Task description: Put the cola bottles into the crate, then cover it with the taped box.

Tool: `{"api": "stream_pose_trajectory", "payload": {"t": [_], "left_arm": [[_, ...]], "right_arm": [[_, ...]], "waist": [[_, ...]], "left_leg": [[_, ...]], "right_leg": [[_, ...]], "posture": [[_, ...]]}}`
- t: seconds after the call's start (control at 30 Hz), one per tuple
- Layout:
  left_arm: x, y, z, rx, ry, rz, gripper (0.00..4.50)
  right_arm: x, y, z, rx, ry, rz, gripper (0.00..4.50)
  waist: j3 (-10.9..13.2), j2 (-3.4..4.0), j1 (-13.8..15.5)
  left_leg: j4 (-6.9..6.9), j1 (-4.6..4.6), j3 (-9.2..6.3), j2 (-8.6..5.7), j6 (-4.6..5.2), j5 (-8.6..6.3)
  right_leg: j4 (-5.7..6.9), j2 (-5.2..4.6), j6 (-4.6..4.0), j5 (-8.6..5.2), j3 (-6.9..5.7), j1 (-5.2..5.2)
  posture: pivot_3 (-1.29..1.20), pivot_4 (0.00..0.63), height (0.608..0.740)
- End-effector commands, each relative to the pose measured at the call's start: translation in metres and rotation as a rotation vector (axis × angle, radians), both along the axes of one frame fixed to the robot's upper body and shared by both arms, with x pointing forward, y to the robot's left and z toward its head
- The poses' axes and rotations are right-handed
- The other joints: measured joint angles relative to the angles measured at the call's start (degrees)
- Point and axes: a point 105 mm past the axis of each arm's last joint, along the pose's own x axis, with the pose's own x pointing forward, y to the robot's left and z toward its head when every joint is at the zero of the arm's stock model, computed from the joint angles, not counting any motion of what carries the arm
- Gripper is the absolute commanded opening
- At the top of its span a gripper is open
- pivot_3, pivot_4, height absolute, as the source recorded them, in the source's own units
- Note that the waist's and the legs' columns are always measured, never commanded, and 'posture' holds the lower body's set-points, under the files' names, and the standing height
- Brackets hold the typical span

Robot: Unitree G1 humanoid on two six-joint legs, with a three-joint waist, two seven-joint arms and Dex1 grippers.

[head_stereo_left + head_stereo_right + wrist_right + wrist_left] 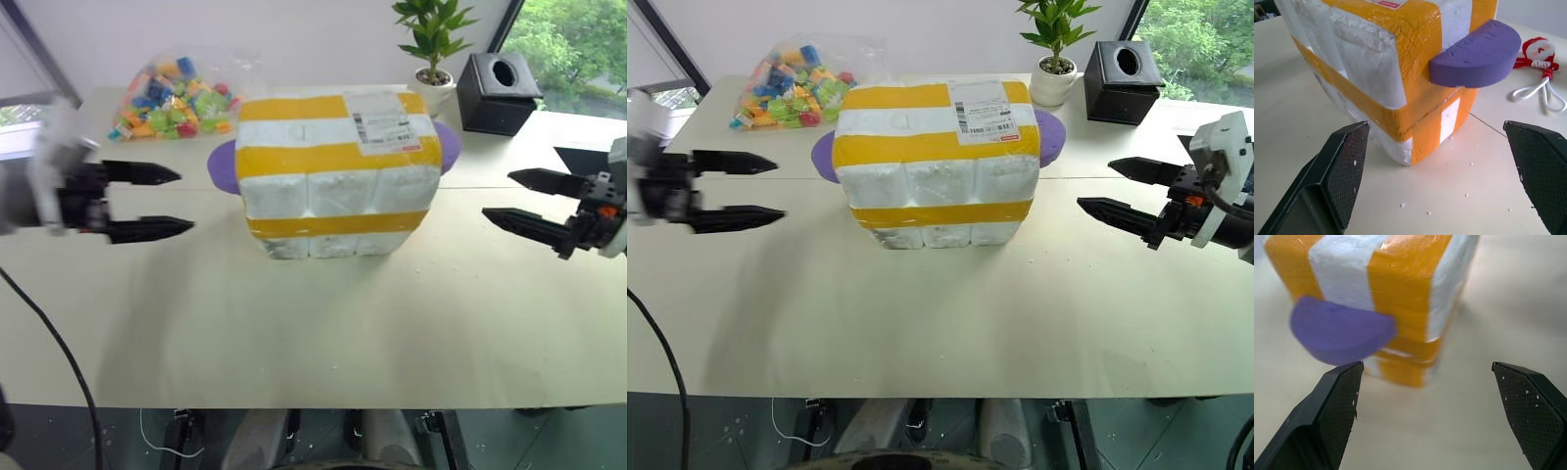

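We see the taped box at frame center, our left gripper and right gripper flanking it, fingers spread, empty.

The taped box sits mid-frame on the table, between my left gripper and right gripper. Behind it, upper left, lies a bag of blocks; upper right, a potted plant.

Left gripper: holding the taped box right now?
No. The left gripper hangs off to the side of the taped box, fingers spread with bare table between them.
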Motion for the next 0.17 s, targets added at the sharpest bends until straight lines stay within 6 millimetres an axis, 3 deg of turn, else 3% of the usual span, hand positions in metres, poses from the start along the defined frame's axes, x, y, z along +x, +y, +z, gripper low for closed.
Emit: {"api": "stream_pose_trajectory", "payload": {"t": [0.03, 0.17], "left_arm": [[-0.005, 0.007, 0.01, -0.047, 0.046, -0.007, 4.39], [0.006, 0.013, -0.008, 0.031, 0.052, 0.033, 4.39]], "right_arm": [[-0.003, 0.006, 0.011, -0.032, -0.034, 0.05, 4.5], [0.0, 0.014, 0.011, -0.031, -0.043, 0.082, 4.5]], "waist": [[0.0, 0.01, 0.0], [0.0, 0.01, 0.0]], "left_leg": [[0.0, 0.09, 0.01, 0.0, 0.0, -0.01], [-0.05, 0.26, 0.03, 0.0, 0.01, -0.02]], "right_leg": [[-0.01, -0.02, 0.0, 0.0, 0.01, 0.1], [-0.04, -0.04, -0.01, -0.01, 0.11, 0.23]], "posture": [[0.0, 0.15, 0.732], [0.0, 0.15, 0.732]]}}
